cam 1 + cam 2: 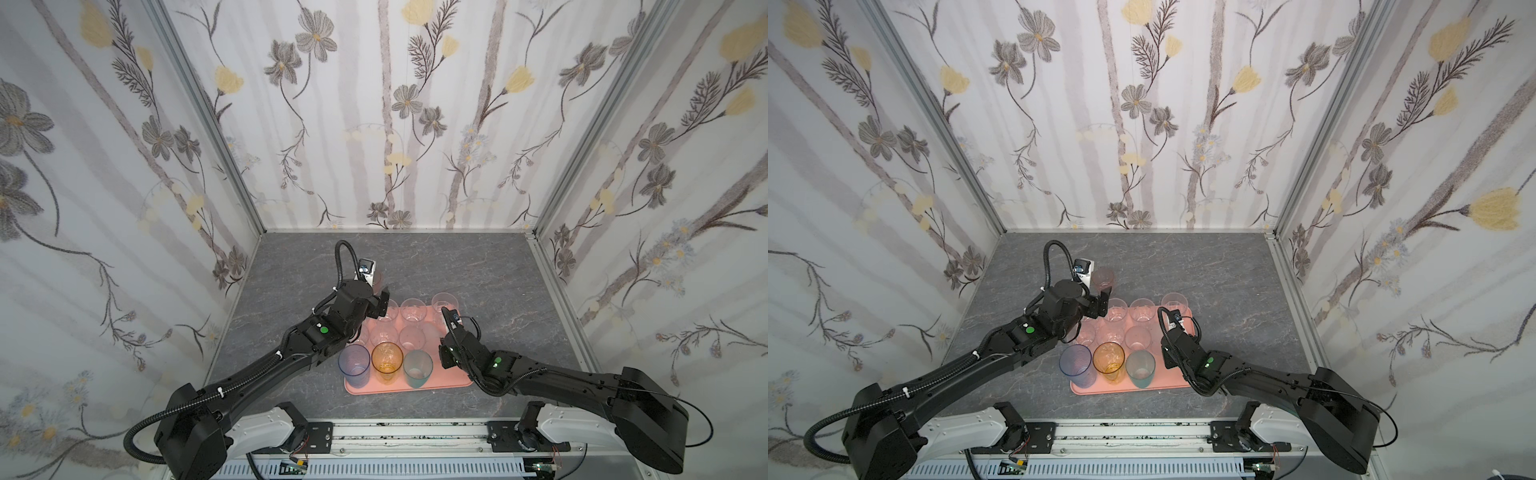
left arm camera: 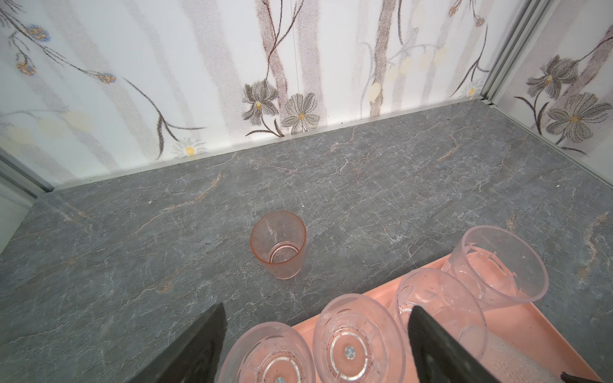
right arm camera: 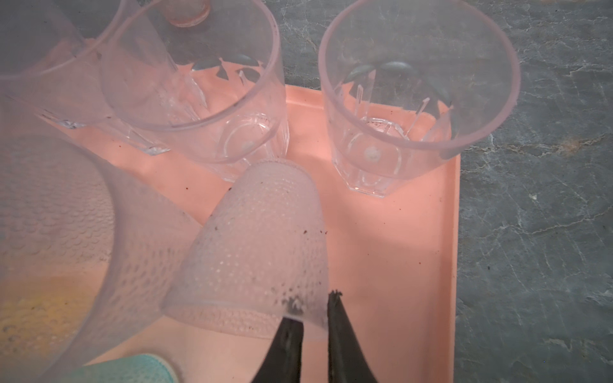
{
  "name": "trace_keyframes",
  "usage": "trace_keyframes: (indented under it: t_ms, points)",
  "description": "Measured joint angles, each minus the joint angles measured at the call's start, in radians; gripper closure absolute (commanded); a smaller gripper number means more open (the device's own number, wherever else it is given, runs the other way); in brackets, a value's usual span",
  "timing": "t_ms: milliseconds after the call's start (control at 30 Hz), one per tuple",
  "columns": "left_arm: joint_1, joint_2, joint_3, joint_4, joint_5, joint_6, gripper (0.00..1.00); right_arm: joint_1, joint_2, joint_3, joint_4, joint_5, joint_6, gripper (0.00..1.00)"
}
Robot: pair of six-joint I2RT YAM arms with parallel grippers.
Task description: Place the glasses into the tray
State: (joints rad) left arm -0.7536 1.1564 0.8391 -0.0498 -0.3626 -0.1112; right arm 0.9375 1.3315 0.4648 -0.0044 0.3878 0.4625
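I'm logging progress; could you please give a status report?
Left gripper open, facing pink tumbler off tray. Right gripper shut on dotted tumbler's rim. Approach clear.

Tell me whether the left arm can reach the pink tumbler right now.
Probably yes: the left claw is open, and the pink tumbler stands upright, alone on the table just ahead of it, with nothing between.

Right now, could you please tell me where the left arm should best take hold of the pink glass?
The pink glass stands upright, mouth up, alone on the table, so probably grip its wall below the rim, left gripper fingers either side, coming from the tray side.
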Motion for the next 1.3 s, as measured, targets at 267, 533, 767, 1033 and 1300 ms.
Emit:
trace_keyframes:
  t_ms: [267, 533, 767, 1033, 1300]
  points:
    - [0.0, -0.015, -0.006, 0.0, -0.004, 0.007, 0.12, 0.0, -0.088, 0.056, -0.151, 0.019, 0.021, 0.96]
    - [0.021, 0.006, -0.006, 0.0, -0.003, 0.028, 0.11, -0.053, -0.115, 0.118, -0.311, -0.005, 0.066, 0.99]
    - [0.041, 0.003, -0.018, 0.0, 0.001, 0.039, 0.11, -0.164, -0.112, 0.187, -0.412, -0.143, 0.096, 1.0]
    - [0.055, -0.004, -0.026, 0.0, 0.012, 0.045, 0.11, -0.228, -0.018, 0.356, -0.586, -0.272, 0.097, 1.0]
    - [0.058, -0.007, -0.03, 0.0, 0.016, 0.044, 0.11, -0.253, 0.125, 0.473, -0.716, -0.381, 0.094, 1.0]
